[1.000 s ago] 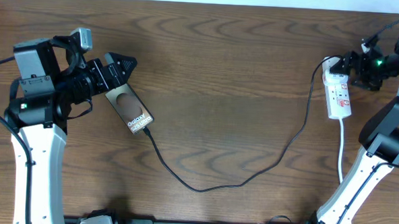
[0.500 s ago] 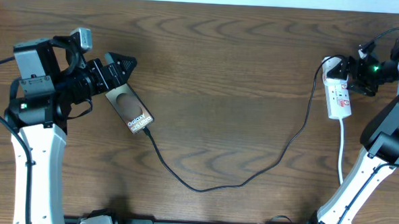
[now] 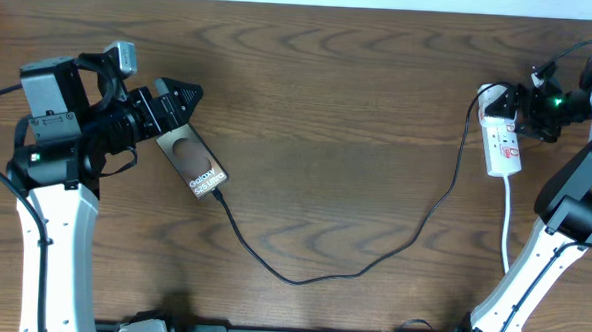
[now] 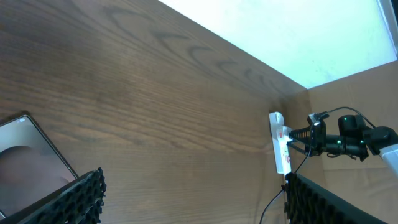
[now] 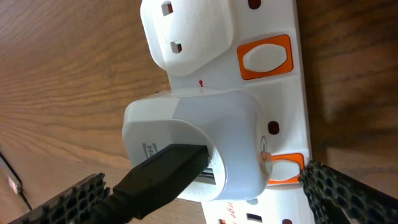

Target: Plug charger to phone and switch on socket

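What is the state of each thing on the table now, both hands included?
phone: lying flat, cable looks plugged into its end.
cable: slack, other end in the white adapter.
adapter: plugged into the power strip.
power strip: lying flat; switches on or off, cannot tell.
left hand: open, holding nothing.
right hand: open, one finger on each side of the adapter.

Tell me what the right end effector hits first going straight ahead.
Likely the white charger adapter on the white power strip, dead ahead of the open right end effector; depth is unclear.
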You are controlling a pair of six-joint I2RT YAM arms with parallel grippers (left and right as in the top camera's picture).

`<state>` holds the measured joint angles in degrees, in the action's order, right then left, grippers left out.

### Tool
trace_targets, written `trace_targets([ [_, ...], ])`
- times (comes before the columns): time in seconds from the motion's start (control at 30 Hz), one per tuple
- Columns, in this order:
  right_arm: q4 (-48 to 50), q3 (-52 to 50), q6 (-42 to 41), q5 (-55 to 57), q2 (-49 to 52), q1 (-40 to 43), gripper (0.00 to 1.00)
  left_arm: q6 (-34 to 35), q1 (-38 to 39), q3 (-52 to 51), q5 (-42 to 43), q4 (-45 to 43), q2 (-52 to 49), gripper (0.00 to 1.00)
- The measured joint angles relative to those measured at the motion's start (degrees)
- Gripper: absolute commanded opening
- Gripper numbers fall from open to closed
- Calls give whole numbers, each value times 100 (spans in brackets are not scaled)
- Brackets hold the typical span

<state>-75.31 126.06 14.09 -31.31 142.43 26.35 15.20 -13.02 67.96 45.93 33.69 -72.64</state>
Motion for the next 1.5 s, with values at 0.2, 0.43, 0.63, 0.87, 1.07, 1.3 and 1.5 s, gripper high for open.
trace_targets([
  [0.2,-203,195,-2,11,59,-13,99,0,0,0,0,2,0,89],
  [0.43,-330,321,-20,-44,87,-57,99,0,2,0,0,0,0,89],
  [0.63,-328,323,-20,-68,87,-68,99,0,0,0,0,0,0,89],
  [0.87,-304,323,-20,-87,87,-68,99,0,0,0,0,2,0,89],
  [1.07,-295,323,-20,-127,87,-70,99,0,0,0,0,0,0,89],
  [1.3,-284,328,-52,-219,87,-72,99,0,0,0,0,4,0,89],
  [1.5,-286,337,-155,-256,87,-72,99,-2,0,0,0,39,0,89],
])
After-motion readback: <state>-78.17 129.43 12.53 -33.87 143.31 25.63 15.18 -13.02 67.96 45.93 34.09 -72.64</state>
